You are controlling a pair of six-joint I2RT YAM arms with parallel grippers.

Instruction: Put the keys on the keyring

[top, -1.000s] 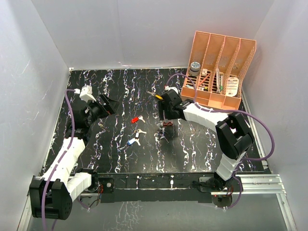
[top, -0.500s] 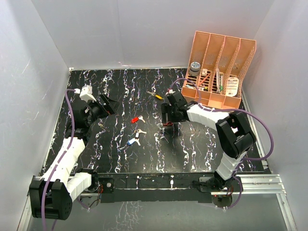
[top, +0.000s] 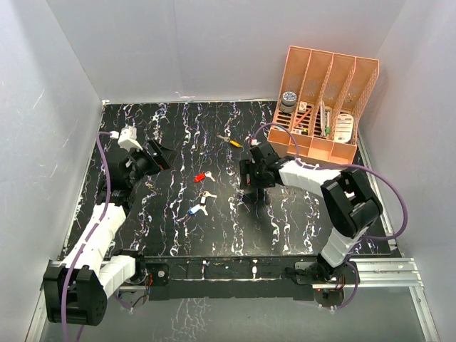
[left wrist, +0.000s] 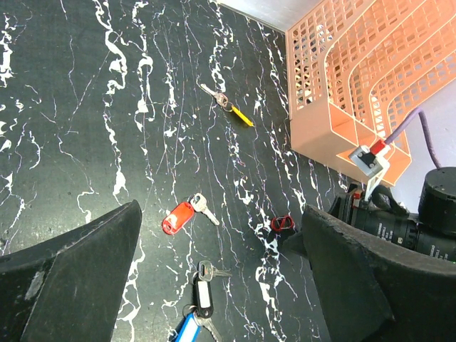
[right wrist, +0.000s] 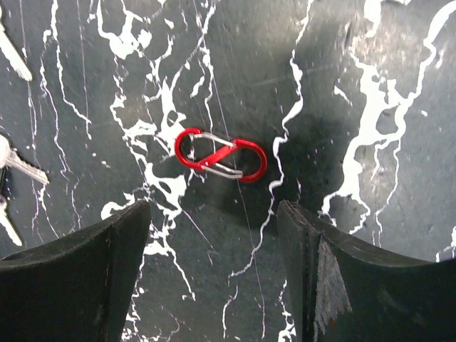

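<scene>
Right gripper: jaws spread wide, nothing held. In the right wrist view I saw the keyring lying flat on the black marbled table. It was a red S-shaped wire clip with silver gates. It sat at 12 o'clock from the gap between the two fingers, just ahead of their tips, roughly centred and touching neither. Its long axis ran from 10 o'clock to 4 o'clock in that view. Silver key blades showed at the 9 o'clock edge, well apart from the keyring.

Top view: the right gripper pointed down at the table near its middle. I could not make out the keyring there under the wrist. The red-headed key lay at 9 o'clock from that gripper. The white-headed key and the blue-headed key lay close together at 8 o'clock. The yellow-headed key lay alone at 11 o'clock. The orange rack stood at 1 o'clock, by the far right corner.

Left gripper: also open and empty, held above the table at 9 o'clock from the red-headed key. In the left wrist view the keyring lay at 3 o'clock from the red-headed key, near the right arm. The white and blue heads sat at 6 o'clock from the red one. Every key I could see lay loose on the table, apart from the keyring.
</scene>
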